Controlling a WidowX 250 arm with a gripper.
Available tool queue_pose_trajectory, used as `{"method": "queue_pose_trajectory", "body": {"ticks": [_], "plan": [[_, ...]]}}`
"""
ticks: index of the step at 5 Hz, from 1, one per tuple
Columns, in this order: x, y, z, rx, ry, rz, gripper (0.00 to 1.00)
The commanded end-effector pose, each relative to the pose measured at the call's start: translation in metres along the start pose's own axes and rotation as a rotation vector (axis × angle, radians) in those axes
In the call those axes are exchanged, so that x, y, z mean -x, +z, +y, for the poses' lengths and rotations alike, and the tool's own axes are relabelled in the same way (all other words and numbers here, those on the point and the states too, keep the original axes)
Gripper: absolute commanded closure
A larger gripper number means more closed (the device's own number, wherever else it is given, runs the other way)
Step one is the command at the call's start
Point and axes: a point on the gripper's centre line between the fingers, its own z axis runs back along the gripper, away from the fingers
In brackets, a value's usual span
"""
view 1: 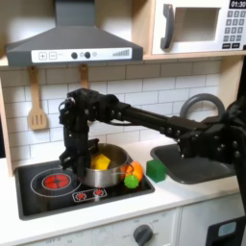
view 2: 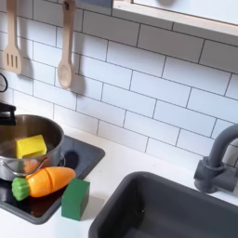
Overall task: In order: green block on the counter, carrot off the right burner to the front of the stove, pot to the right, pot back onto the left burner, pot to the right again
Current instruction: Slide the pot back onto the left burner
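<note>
Pot [view 1: 104,165] first: the gripper [view 1: 74,165] hangs at its left rim in the first exterior view (whether the jaws are spread or closed, I cannot tell). Inside sits a yellow piece [view 2: 30,146]. Just beside the pot lies the carrot [view 2: 42,182] on the stove [view 1: 43,195], the green block [view 2: 75,198] on the counter [view 2: 116,167] at the stove's edge.

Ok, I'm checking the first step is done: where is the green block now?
The green block sits on the off-white counter at the stove's edge on the second exterior view's right, beside the carrot.
</note>
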Motion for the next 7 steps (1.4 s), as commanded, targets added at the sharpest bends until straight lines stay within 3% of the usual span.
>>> {"method": "queue_pose_trajectory", "body": {"ticks": [1,7], "plan": [[-0.006,0.004,0.006,0.005,0.034,-0.016,1.00],[-0.021,0.009,0.050,-0.013,0.166,-0.040,1.00]]}}
